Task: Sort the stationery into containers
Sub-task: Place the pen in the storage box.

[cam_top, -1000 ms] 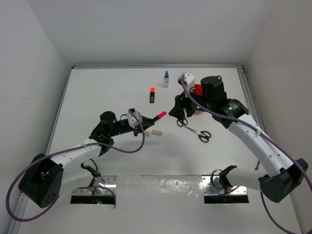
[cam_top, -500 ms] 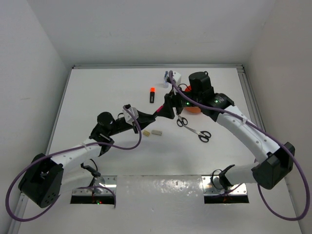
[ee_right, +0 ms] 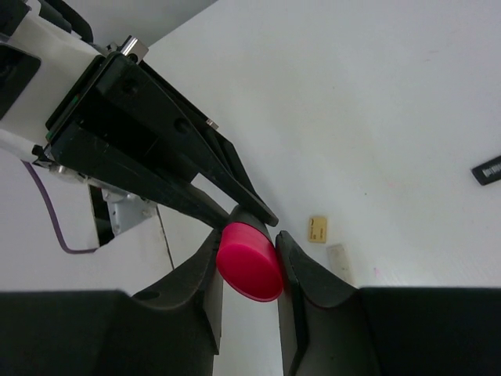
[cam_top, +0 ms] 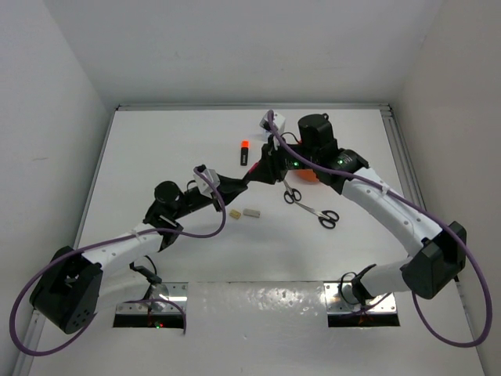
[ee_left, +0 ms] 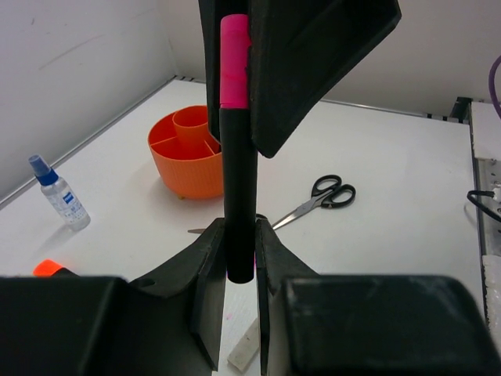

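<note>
Hanging at 9 o'clock of the orange tub [cam_top: 311,176], the pink-capped marker [ee_left: 237,180] is clamped by left gripper [ee_left: 239,235] and right gripper [ee_right: 249,252].

Table [cam_top: 156,157], scissors [ee_left: 307,207], erasers [cam_top: 250,211], tub [ee_left: 188,168], orange-capped marker [cam_top: 244,152], bottle [ee_left: 63,200]

no readable text anywhere, spray bottle [ee_left: 61,196] label too blurred

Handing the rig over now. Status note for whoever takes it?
Left gripper: shut low on the black marker with pink cap.
Right gripper: shut on that cap; mid-air handover.
Round orange plastic tub: nothing seen inside.
On table: black marker with orange cap, blue-capped spray bottle, black-handled scissors, beige eraser, grey eraser.
Done: nothing sorted. Left: all of it, pink marker first.
</note>
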Robot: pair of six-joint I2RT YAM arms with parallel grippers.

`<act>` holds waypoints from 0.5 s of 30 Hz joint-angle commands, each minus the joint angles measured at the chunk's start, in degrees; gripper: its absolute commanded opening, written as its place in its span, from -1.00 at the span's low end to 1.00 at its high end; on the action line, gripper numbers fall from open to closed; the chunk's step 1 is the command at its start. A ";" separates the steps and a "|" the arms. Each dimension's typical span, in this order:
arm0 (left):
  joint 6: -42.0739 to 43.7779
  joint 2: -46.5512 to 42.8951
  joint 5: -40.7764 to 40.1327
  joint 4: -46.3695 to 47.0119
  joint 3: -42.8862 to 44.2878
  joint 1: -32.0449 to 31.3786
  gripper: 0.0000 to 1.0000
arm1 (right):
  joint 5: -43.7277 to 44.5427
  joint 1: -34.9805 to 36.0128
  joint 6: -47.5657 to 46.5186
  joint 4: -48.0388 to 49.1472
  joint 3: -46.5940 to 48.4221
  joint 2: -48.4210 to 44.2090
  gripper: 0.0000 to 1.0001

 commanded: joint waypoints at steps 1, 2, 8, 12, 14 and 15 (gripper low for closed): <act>-0.71 -1.56 -1.25 6.02 -0.72 -0.02 -1.00 | -1.62 1.42 3.25 7.55 -1.72 -1.48 -1.00; -0.63 -1.39 -1.34 6.28 -0.81 -0.02 -1.00 | -1.63 1.60 3.60 8.44 -2.16 -1.48 -1.00; -2.20 -0.77 -2.13 7.96 -0.37 -0.11 -0.86 | -1.28 3.27 4.57 12.40 -4.97 -2.44 -1.00; -2.21 -0.77 -2.49 8.39 -0.37 -0.11 -0.58 | -1.63 3.53 4.48 12.67 -5.42 -2.97 -1.00; -2.21 -0.95 -2.49 8.05 -0.46 -0.11 -0.31 | -1.63 3.53 4.13 12.49 -5.59 -3.32 -1.00; -2.30 -1.03 -2.49 8.04 -0.46 -0.11 -0.15 | -1.63 3.44 4.04 12.40 -5.68 -3.41 -1.00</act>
